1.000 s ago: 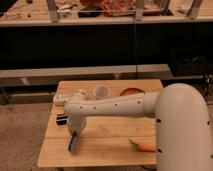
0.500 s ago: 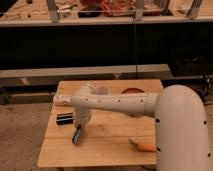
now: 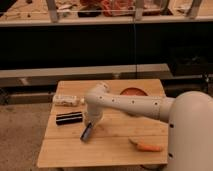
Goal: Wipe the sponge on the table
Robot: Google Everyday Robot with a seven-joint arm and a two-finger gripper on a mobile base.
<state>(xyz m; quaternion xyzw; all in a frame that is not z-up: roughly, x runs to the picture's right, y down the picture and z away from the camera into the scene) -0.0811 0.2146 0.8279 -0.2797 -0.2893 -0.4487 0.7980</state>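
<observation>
Spanning lower view, plank desk (image 3: pixel 120 156) carried all items. White arm (image 3: pixel 131 104) reached in from right, w/ pincer (image 3: pixel 88 128) low over desk's left-centre. Black bar (image 3: pixel 69 118) lay just left of it; carrot (image 3: pixel 145 147) well apart, front right. Pincer was clamped on sponge (image 3: pixel 85 134), tilted, lower end at desk surface.

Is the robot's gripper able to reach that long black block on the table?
Probably yes. The gripper is low over the table, just right of the black block, with only bare wood between them. The sponge sits at its tip, though, so that might get in the way.
</observation>
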